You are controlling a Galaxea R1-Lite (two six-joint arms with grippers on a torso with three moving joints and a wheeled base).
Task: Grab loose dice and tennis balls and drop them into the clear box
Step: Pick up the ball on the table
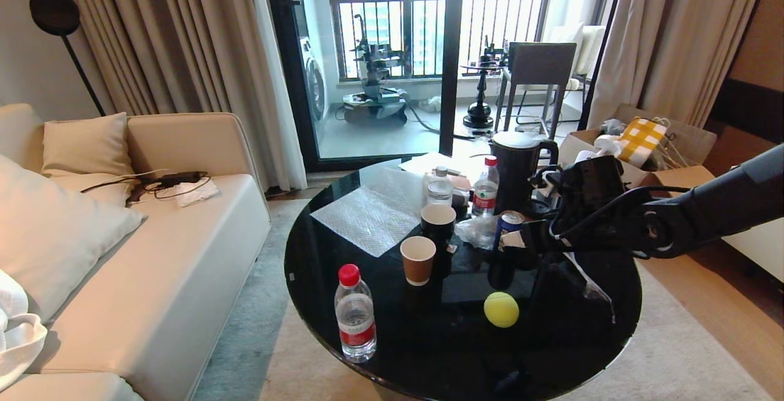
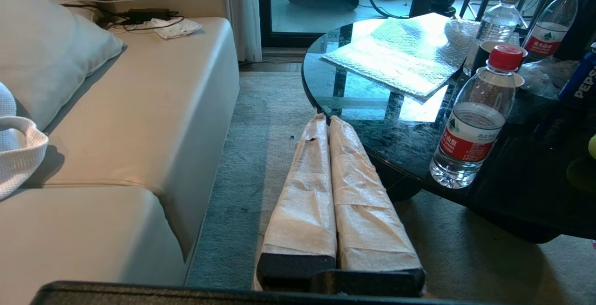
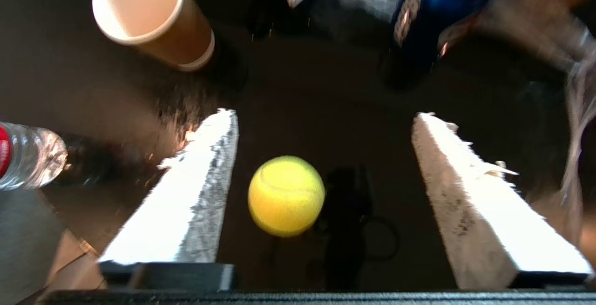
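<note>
the right hand [image 3: 321, 188] hangs above the dark round bench [image 1: 318, 266] with its padded fingers [image 3: 195, 193] spread wide, and the tennis ball [image 3: 286, 196] lies on the glass below, between the two fingers but nearer one of them and touching neither. a blue can [image 3: 419, 11] and a paper cup [image 3: 149, 16] stand just beyond the fingertips, with a water bottle [image 3: 28, 160] off to one side. the ball looks free to roll, so an off-centre closing could nudge it away across the slick top, and a low reach might clip the can. no clear box can be made out here. the left hand [image 2: 328, 123], beside the bench over the carpet, has its fingers pressed together.
</note>
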